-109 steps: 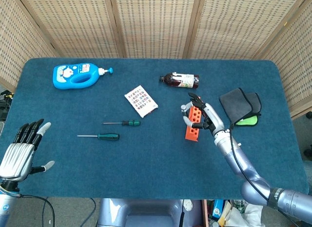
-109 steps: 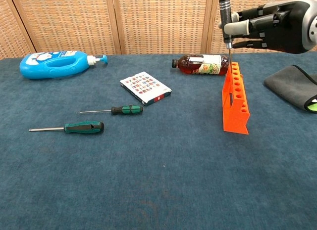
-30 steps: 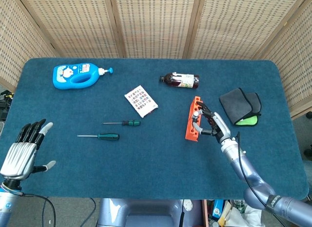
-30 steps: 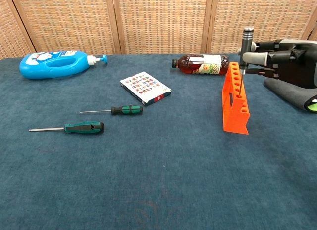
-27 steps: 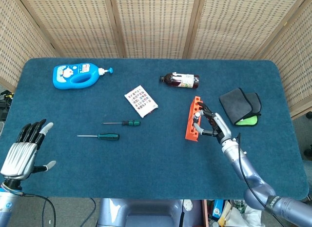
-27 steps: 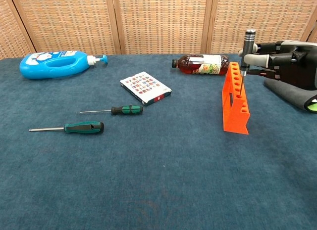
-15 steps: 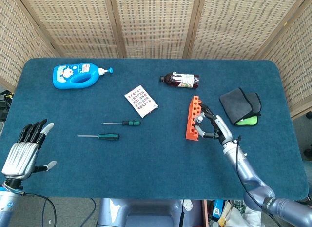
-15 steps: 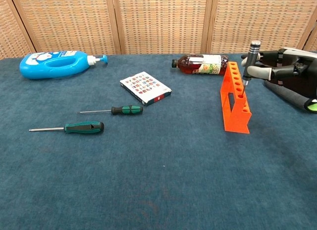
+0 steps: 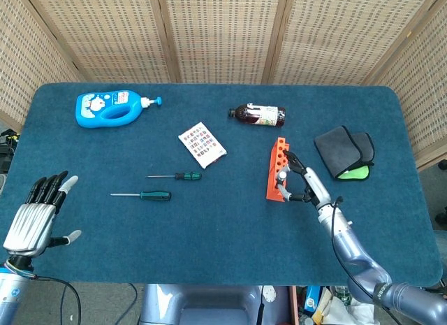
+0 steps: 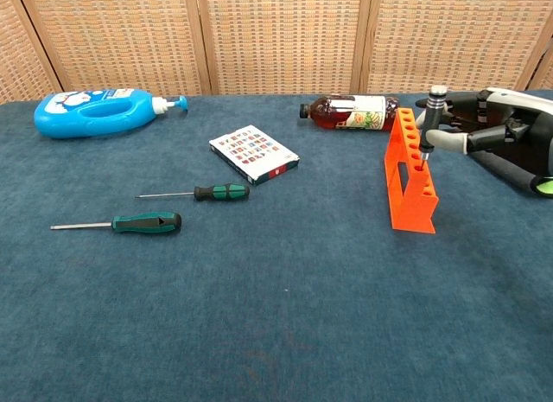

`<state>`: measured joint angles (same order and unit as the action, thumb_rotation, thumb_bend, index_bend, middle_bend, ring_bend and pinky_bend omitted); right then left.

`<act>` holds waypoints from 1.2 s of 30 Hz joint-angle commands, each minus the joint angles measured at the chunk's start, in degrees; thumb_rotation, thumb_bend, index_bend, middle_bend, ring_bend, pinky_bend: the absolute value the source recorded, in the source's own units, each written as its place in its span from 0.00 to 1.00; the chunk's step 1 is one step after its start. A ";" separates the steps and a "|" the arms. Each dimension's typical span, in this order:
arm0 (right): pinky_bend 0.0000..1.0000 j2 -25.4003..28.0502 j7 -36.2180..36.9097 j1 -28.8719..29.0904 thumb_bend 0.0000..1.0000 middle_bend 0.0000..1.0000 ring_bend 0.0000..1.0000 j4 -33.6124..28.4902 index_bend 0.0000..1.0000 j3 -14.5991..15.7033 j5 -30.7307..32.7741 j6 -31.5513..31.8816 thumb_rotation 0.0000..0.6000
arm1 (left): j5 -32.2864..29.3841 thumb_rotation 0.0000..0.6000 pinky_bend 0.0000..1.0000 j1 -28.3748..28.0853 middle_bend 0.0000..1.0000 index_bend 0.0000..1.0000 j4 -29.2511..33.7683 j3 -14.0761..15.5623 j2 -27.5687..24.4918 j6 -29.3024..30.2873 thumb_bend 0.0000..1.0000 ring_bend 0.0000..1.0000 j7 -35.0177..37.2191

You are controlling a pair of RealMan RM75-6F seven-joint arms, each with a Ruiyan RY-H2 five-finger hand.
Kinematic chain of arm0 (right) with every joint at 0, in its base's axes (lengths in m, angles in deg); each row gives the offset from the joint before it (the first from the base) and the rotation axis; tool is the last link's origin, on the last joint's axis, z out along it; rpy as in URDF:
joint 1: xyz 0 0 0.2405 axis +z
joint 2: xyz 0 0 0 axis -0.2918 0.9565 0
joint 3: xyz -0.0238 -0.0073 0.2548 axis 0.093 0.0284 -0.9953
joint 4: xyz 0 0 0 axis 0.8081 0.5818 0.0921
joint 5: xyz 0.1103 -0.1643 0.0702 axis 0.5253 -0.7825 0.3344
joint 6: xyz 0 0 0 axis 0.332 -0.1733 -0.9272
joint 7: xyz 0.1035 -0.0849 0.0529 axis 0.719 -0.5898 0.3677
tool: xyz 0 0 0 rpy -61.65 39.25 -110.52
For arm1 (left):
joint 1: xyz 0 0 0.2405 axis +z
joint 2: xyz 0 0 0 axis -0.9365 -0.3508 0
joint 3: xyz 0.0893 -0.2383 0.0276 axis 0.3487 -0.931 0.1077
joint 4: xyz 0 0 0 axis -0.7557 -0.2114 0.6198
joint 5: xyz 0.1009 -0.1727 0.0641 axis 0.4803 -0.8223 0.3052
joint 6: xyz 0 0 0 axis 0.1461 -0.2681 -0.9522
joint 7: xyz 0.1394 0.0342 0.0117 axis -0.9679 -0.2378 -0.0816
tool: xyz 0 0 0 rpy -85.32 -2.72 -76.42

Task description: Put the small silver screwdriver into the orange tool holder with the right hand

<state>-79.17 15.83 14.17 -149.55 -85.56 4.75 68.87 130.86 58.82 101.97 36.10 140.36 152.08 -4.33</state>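
We see the right hand (image 10: 484,134) pinching the screwdriver (image 10: 434,112) by its knurled handle, other fingers spread out behind it. The screwdriver stands about upright with its shaft down in a hole of the holder (image 10: 410,173), near the holder's near end; the handle top sticks up above the rack. In the head view the right hand (image 9: 302,183) sits just beside the holder (image 9: 276,170), at the right half of the table (image 9: 209,227). We judge the tool is seated or nearly so (the tip is hidden inside the hole, so we cannot tell depth).

Handling: we judge the screwdriver light, stiff and metal, thin-shafted, a bit slippery except on the knurled grip, so the handle is the place to hold. The holder looks like light plastic and could tip or slide if the tool is pushed sideways.

The left hand (image 9: 35,217) is at the near left corner, empty, fingers apart.

Writing: the blue bottle (image 10: 99,108) has a cartoon label, the brown bottle (image 10: 350,111) has a printed label, and the card box (image 10: 254,153) shows rows of small coloured pictures; none of the text is readable to us. Two green-handled screwdrivers (image 10: 143,222) lie left of centre, and a grey cloth (image 9: 343,152) lies near the right edge.
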 commanded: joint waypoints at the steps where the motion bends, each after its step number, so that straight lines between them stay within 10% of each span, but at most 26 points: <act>1: 0.00 0.25 -0.59 0.16 0.43 0.03 0.00 -0.30 0.69 0.32 0.51 0.16 1.00 | -0.03 1.00 0.00 -0.04 0.00 0.00 -0.01 0.01 0.01 -0.06 0.00 0.00 0.00; 36: 0.00 -1.09 -2.94 1.17 0.43 0.03 0.00 2.28 0.69 2.80 0.66 1.47 1.00 | -0.74 1.00 0.00 -0.38 0.00 0.00 -0.08 0.07 0.62 -0.25 0.00 0.00 -0.93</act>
<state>-80.25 12.87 15.34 -147.29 -82.77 5.42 70.33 130.13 58.44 101.89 36.17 140.98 151.83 -5.27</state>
